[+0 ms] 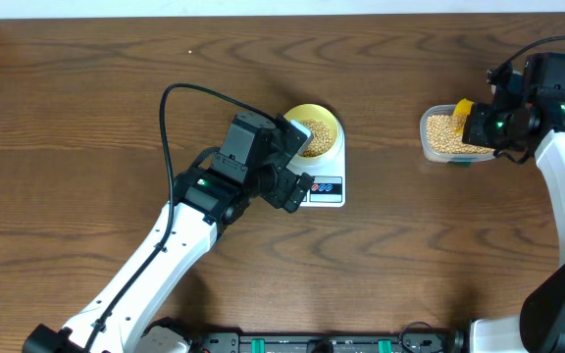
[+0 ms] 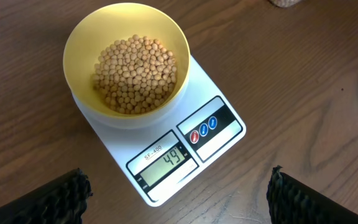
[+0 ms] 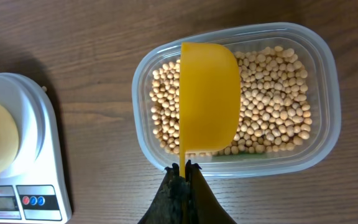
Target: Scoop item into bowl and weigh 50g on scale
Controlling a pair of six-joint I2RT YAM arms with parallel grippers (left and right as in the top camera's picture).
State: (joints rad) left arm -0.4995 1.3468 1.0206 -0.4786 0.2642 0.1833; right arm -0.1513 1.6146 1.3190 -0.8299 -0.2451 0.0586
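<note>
The pale yellow bowl (image 2: 127,59) sits on the white scale (image 2: 185,140) and holds many tan beans (image 2: 135,73). The display (image 2: 169,160) reads 49. My left gripper (image 2: 178,196) is open and empty, above the scale's left edge. In the overhead view the bowl (image 1: 314,128) and scale (image 1: 324,186) lie mid-table, partly under my left gripper (image 1: 297,176). My right gripper (image 3: 184,171) is shut on the handle of the yellow scoop (image 3: 209,96), held above the clear tub (image 3: 309,155) of beans (image 3: 272,99). The scoop's cup is turned on its side.
The clear tub (image 1: 430,147) stands at the right of the brown wooden table, under my right gripper (image 1: 488,123). A black cable (image 1: 179,93) loops above the left arm. The scale's edge also shows in the right wrist view (image 3: 48,168).
</note>
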